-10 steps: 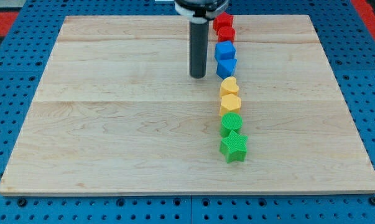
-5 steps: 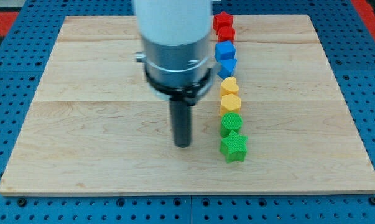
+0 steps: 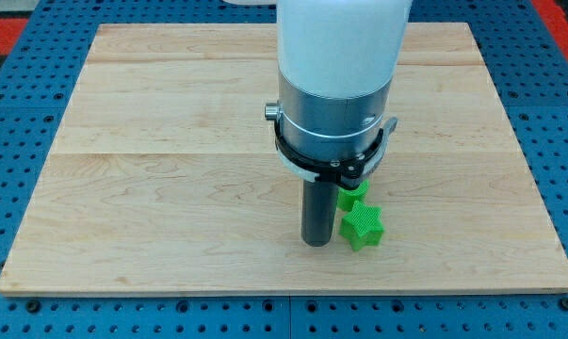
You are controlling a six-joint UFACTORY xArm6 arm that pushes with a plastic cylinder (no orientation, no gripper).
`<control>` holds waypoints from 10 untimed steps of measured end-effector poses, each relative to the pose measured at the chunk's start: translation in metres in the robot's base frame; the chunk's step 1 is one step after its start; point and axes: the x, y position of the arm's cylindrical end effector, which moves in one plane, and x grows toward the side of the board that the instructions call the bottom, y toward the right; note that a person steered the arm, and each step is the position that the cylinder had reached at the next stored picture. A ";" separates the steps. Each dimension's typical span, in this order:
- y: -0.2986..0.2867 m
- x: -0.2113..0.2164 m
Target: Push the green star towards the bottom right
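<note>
Two green blocks are visible on the counter (image 3: 152, 188), a pale wooden board set on a blue perforated base (image 3: 1, 188). The green star (image 3: 363, 227) is taken as landmark: it lies flat toward the counter's bottom edge, right of centre, fully in view. Just above the star and touching it or nearly so, a second green block (image 3: 351, 196) is seen only in part; its shape cannot be made out because the arm housing (image 3: 335, 85) covers its upper side. My tip (image 3: 314, 243) is planted on the counter immediately to the view's left of the star, level with the star's lower half; contact cannot be confirmed, the gap is too small to judge. The dark rod (image 3: 315, 209) rises straight from there into the silver collar (image 3: 331, 141) of the housing. No claw is fitted on this arm, so no open or closed state is reported. Any blocks further above the star are hidden behind the white housing.
</note>
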 end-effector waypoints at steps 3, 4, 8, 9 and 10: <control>0.047 -0.003; 0.050 -0.012; 0.054 -0.017; 0.063 -0.017; 0.071 -0.017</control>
